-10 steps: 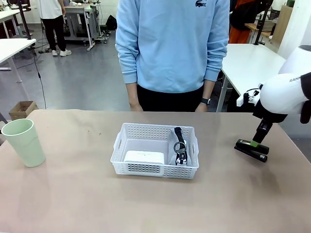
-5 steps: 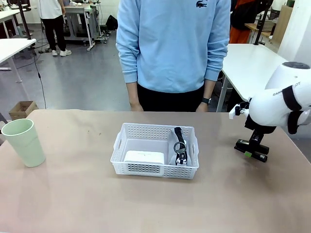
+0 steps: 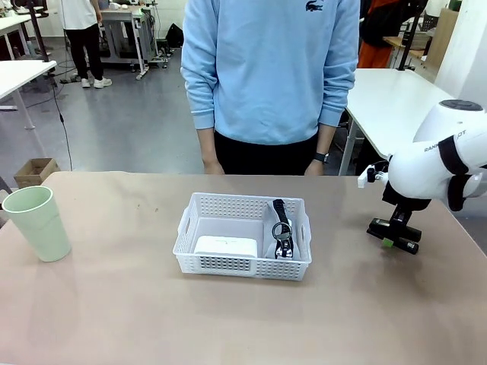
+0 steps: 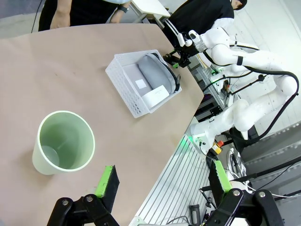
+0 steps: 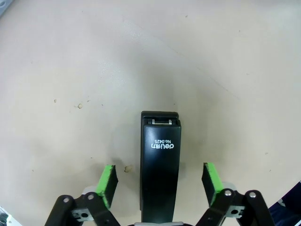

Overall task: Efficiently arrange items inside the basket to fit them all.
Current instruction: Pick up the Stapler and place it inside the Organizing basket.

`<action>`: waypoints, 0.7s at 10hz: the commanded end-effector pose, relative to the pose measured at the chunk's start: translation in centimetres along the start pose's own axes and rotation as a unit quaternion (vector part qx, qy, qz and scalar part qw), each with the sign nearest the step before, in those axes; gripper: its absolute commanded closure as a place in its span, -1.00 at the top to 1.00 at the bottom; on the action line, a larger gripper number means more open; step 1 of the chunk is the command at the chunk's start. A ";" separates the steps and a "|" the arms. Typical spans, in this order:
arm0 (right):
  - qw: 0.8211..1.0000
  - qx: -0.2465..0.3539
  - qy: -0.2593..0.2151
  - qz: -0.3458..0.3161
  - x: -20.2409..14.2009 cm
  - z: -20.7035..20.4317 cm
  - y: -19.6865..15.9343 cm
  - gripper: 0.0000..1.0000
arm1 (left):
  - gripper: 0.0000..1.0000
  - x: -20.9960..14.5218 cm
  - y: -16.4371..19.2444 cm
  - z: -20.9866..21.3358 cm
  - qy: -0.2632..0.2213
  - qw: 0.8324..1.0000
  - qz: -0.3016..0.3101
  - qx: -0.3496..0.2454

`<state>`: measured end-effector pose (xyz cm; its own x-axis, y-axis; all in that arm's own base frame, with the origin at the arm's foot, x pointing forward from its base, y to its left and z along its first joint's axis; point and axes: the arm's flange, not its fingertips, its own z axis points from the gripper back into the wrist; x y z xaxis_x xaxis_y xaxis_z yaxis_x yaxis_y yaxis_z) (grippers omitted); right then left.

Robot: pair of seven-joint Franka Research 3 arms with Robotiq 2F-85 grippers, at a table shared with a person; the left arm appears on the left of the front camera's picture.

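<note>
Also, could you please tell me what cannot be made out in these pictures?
Front view: right gripper, fingertips largely hidden by the stapler.
Right wrist view: black stapler, near end cut off by the bottom edge.
Front view: grey case, lower part behind the basket wall.
Left wrist view: white patch on the basket floor, too small to read.

Right arm [image 3: 437, 156] bowed low, right pincer [image 5: 160, 181] pointing down, jaws parted; left pincer [image 4: 164, 181] spread wide.

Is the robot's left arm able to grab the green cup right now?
Probably yes. The cup stands upright on the table just ahead of the left arm's open fingers, with nothing between them.
</note>
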<state>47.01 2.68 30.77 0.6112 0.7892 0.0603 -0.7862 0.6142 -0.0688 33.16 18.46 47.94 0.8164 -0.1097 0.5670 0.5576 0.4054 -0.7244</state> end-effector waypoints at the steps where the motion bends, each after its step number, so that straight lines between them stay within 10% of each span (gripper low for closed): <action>1: 1.000 0.007 -0.009 0.013 0.0 0.0 -0.4 -0.13 | 1.00 -0.2 -0.2 -0.2 0.004 1.000 0.002 0.004; 2: 1.000 0.003 -0.004 0.013 0.0 0.1 -0.4 -1.00 | 1.00 -0.2 -0.2 -0.2 0.004 1.000 0.002 0.004; 4: 1.000 0.003 -0.005 0.015 -0.1 0.3 -0.3 -1.00 | 1.00 -0.2 -0.2 -0.2 0.004 1.000 0.002 0.004; 5: 1.000 -0.001 -0.005 0.013 -0.3 0.4 -0.3 -0.65 | 1.00 -0.2 -0.2 -0.2 0.004 1.000 0.002 0.004; 7: 1.000 0.003 -0.007 0.016 -0.5 0.4 -0.2 -1.00 | 1.00 -0.2 -0.2 -0.2 0.004 1.000 0.002 0.004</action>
<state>46.99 2.69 31.24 0.6029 0.7953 0.0635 -0.7919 0.6062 -0.0743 33.16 18.46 47.94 0.8164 -0.1097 0.5670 0.5576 0.4054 -0.7244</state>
